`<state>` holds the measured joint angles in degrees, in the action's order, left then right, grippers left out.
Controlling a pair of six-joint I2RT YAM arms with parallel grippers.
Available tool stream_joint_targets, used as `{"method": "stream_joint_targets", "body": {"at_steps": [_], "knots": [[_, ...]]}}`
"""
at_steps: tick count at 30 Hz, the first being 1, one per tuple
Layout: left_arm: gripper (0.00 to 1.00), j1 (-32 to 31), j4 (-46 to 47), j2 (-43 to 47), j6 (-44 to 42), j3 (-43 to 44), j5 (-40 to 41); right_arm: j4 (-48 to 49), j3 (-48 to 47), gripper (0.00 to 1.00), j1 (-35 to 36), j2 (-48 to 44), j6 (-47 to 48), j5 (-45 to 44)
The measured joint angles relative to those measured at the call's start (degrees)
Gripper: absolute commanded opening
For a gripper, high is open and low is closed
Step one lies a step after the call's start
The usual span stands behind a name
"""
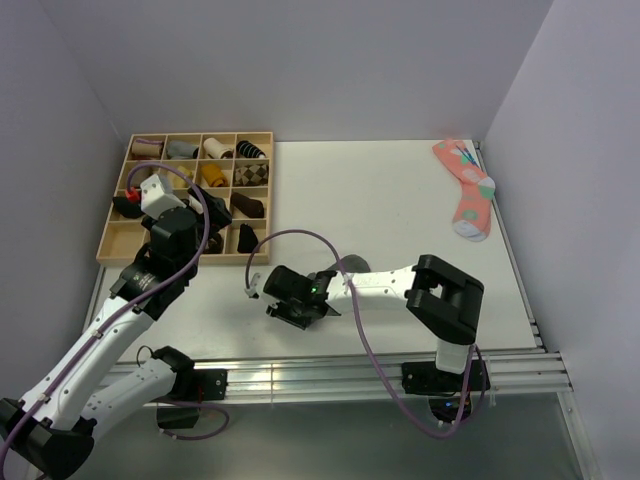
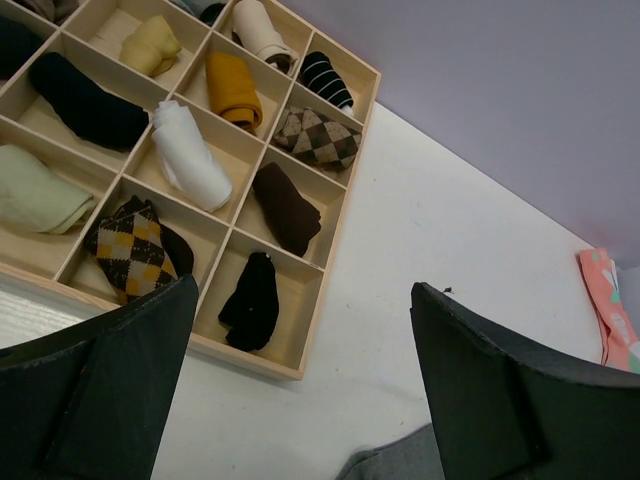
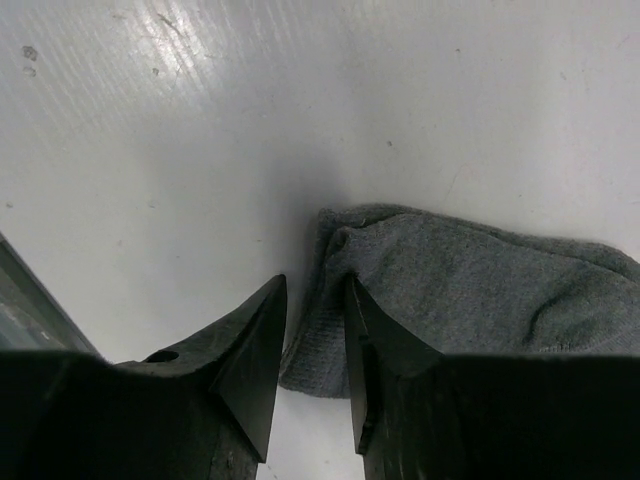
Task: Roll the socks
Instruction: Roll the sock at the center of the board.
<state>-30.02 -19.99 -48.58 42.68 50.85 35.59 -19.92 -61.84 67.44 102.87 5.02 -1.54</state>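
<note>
A charcoal-grey sock (image 3: 470, 290) lies flat on the white table, its folded edge running in between my right gripper's fingers. My right gripper (image 3: 315, 290) stands low over that edge, its jaws a narrow gap apart and the fabric in the gap lying flat. From above, my right gripper (image 1: 298, 308) hangs near the table's middle front, and only a bit of the sock (image 1: 352, 264) shows behind the arm. My left gripper (image 2: 305, 330) hangs wide open above the tray, holding nothing. The sock's end (image 2: 400, 462) peeks in at the bottom of the left wrist view.
A wooden compartment tray (image 1: 270, 190) at the back left holds several rolled socks. A salmon-pink dotted sock (image 1: 468, 190) lies at the back right by the wall. Walls close in the table on three sides. Purple cables loop from both arms.
</note>
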Motion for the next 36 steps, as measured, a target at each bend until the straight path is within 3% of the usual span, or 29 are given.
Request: {"method": "stream_joint_targets", "body": {"at_steps": [11, 15, 21, 27, 36], "knots": [[0.93, 0.2, 1.4, 0.1, -0.2, -2.0, -0.5, 0.3, -0.5, 0.18, -2.8, 0.5, 0.7, 3.2], [0.9, 0.2, 2.9, 0.8, -0.3, -4.0, -1.8, -0.5, -0.5, 0.17, -8.3, 0.2, 1.5, 13.7], [0.75, 0.2, 7.6, 1.4, -1.5, -7.8, -6.7, -4.9, -0.6, 0.16, -20.2, 0.5, 2.7, 31.0], [0.62, -0.6, 15.4, 2.3, -3.1, -14.4, -12.5, -12.8, -4.4, 0.15, -30.3, 8.1, 5.4, 48.7], [0.55, -11.0, 31.7, 2.1, -8.5, -26.6, -18.9, -23.2, -6.8, 0.15, -35.3, 15.5, 11.2, 59.1]]}}
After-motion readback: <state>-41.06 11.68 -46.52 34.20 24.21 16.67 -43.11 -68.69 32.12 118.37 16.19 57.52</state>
